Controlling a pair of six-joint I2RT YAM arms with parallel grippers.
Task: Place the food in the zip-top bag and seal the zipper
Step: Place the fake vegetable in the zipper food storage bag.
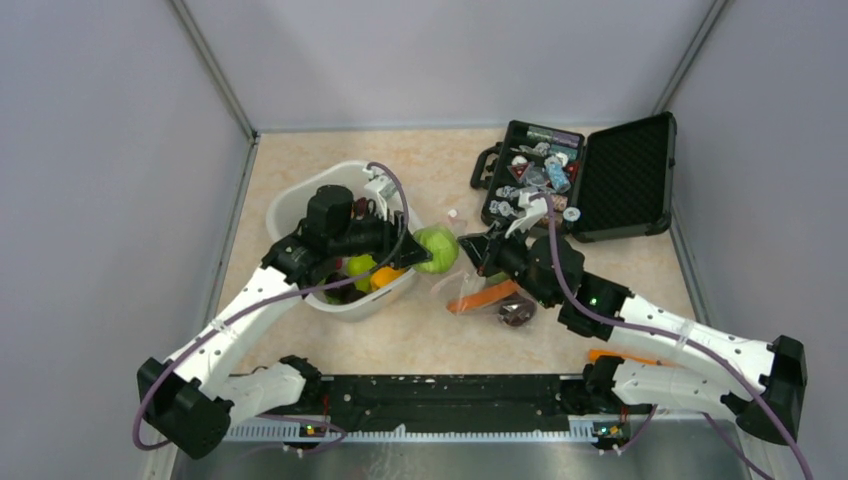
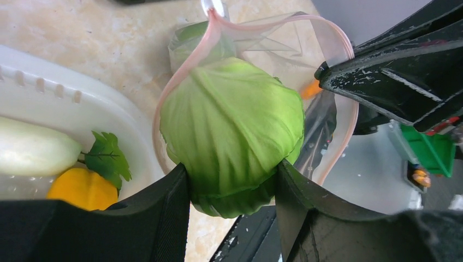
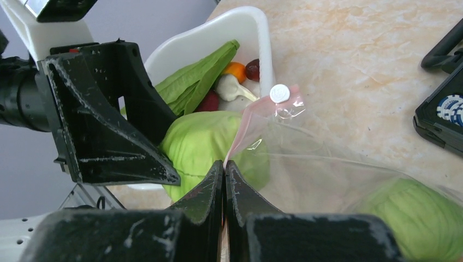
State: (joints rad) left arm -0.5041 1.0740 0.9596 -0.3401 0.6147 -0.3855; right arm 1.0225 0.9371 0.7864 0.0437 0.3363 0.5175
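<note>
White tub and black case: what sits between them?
In the top view, a green cabbage held by the left gripper, then the clear bag with a carrot inside, its rim pinched by the right gripper.

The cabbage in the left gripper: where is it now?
Centre of the top view, the cabbage is clamped in the left gripper just right of the white tub, at the open mouth of the zip-top bag, whose edge the right gripper pinches.

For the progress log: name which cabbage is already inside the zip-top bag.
The cabbage behind the bag's clear plastic, in the right wrist view. The other cabbage sits in the left claw at the bag mouth.
</note>
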